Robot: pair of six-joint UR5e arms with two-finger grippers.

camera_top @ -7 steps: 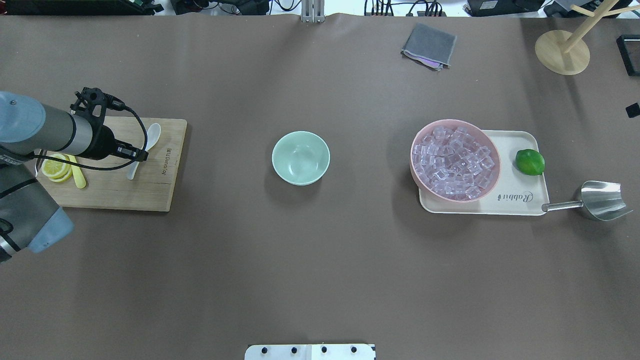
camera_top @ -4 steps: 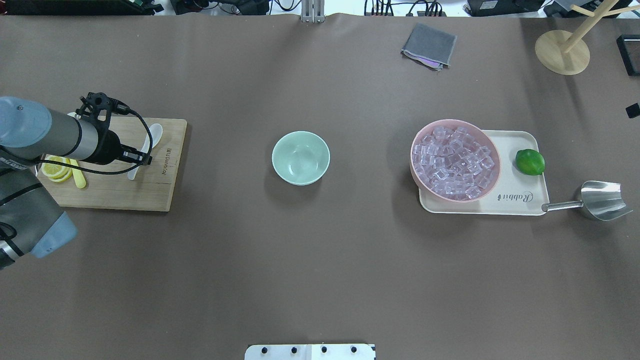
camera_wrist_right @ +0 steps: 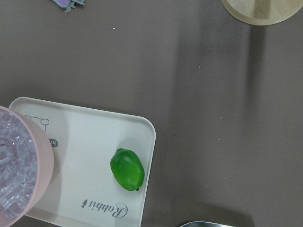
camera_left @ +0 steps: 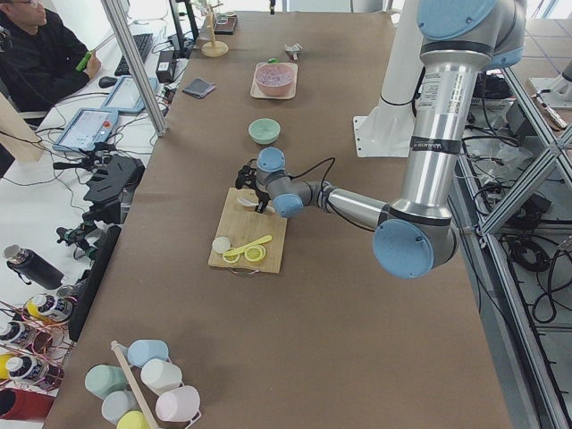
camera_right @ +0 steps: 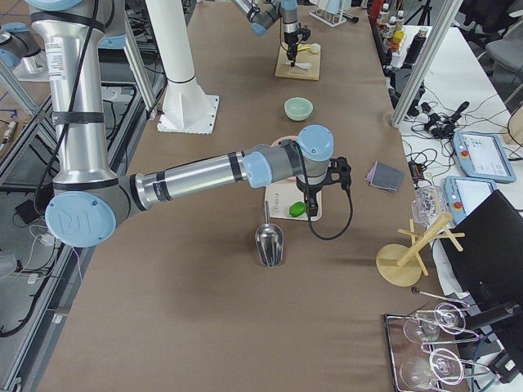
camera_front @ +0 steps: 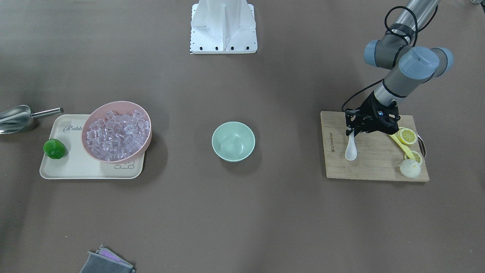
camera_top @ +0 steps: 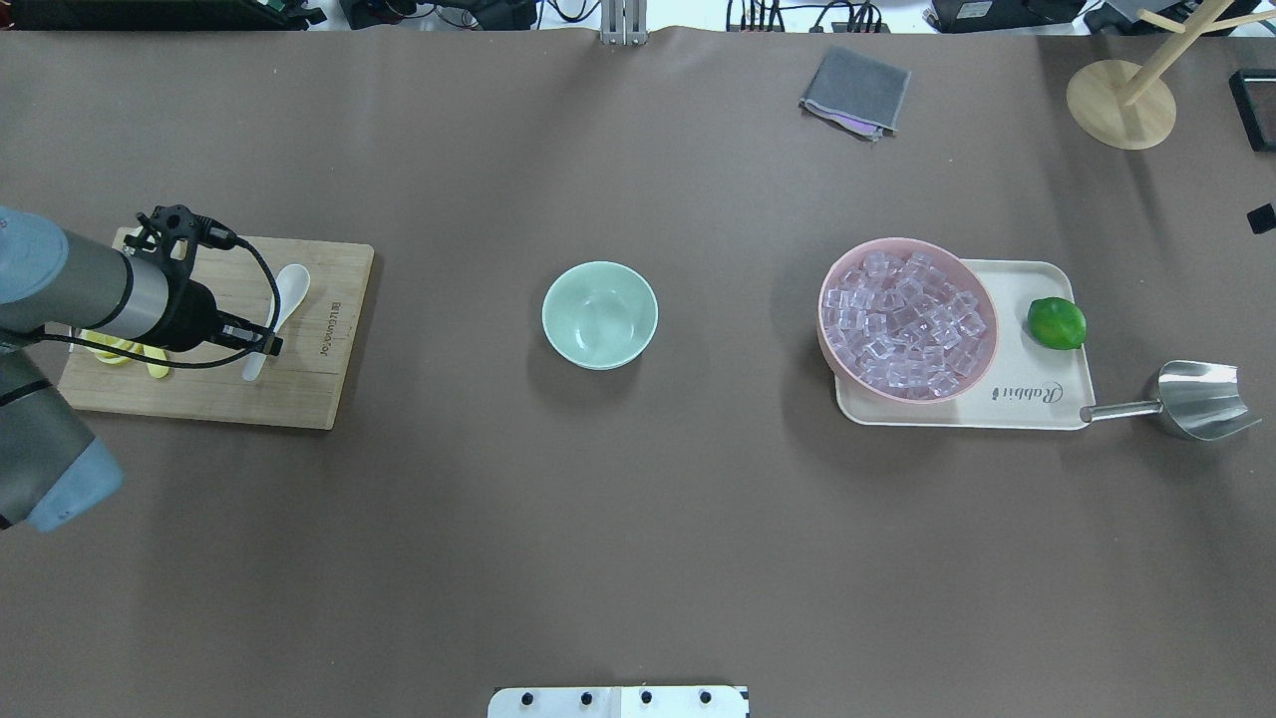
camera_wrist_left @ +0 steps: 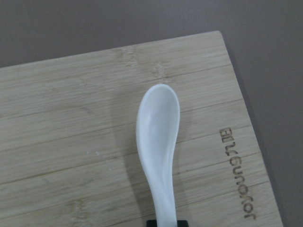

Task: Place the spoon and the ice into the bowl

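The white spoon (camera_top: 290, 284) lies on the wooden cutting board (camera_top: 299, 391) at the left, scoop pointing away from the robot. My left gripper (camera_top: 261, 343) is shut on its handle; the left wrist view shows the scoop (camera_wrist_left: 158, 132) ahead of the black fingers. The mint-green bowl (camera_top: 599, 314) stands empty at the table's middle, well to the right of the spoon. Clear ice cubes (camera_top: 907, 319) fill a pink bowl (camera_top: 826, 299) at the right. My right gripper (camera_right: 305, 192) hangs over the tray by the lime; I cannot tell whether it is open or shut.
A cream tray (camera_top: 1037, 404) holds the pink bowl and a green lime (camera_top: 1057, 323). A steel scoop (camera_top: 1201, 399) lies right of it. Lemon slices (camera_front: 408, 135) and a yellow utensil (camera_front: 399, 144) are on the board. A grey cloth (camera_top: 855, 90) and wooden stand (camera_top: 1121, 103) are at the back.
My left gripper has drawn back toward the robot, taking the spoon with it. The cutting board has shifted and turned slightly.
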